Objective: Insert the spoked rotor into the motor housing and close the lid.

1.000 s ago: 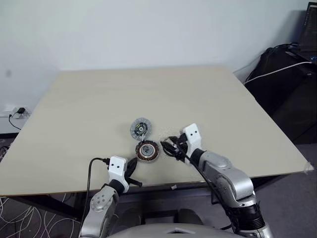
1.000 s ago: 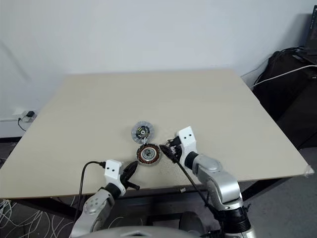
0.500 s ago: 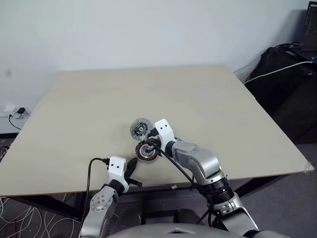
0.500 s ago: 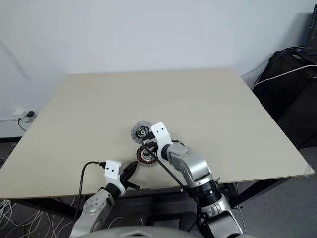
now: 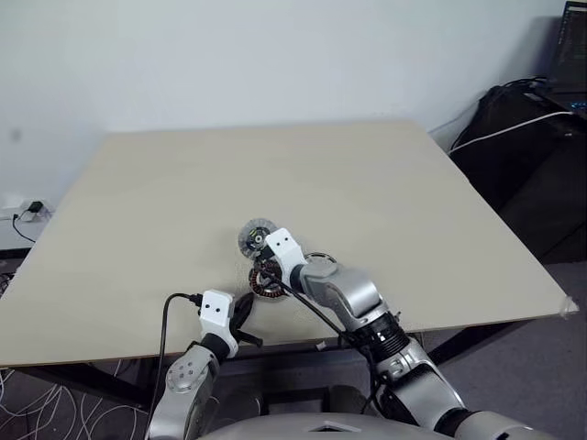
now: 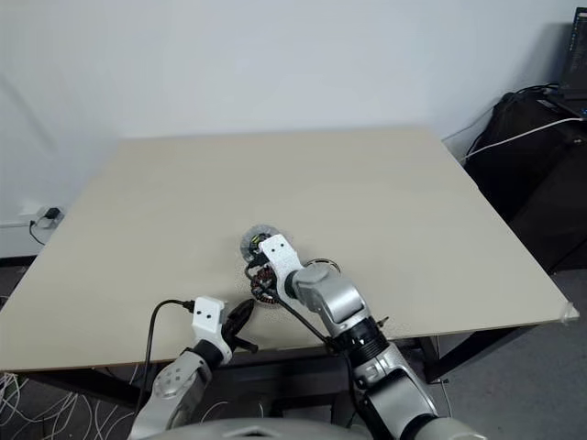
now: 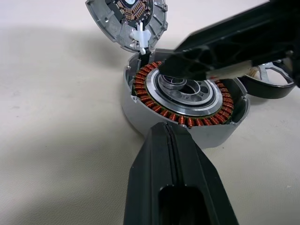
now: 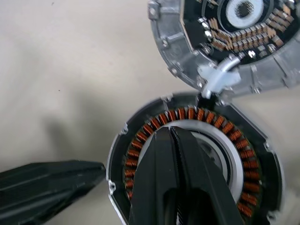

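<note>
The motor housing (image 7: pixel 187 111), a silver case with copper windings, lies open near the table's front edge. Its lid (image 7: pixel 126 18) is tipped back on the far side, circuit face showing, and touches the housing's rim. The spoked rotor (image 7: pixel 272 77) rests on the table just right of the housing, partly behind my right arm. My right gripper (image 8: pixel 169 130) is shut with nothing in it, its tips over the housing's silver centre. My left gripper (image 7: pixel 168 126) is shut and empty, just in front of the housing's near wall.
The beige table (image 5: pixel 367 183) has free room all around the parts. Its front edge runs close behind my left gripper. Black bags and cables (image 5: pixel 532 137) stand off the table's right side.
My right gripper has swung left from beside the rotor to above the housing's centre and has shut. The rotor stays on the table. The left gripper has not moved.
</note>
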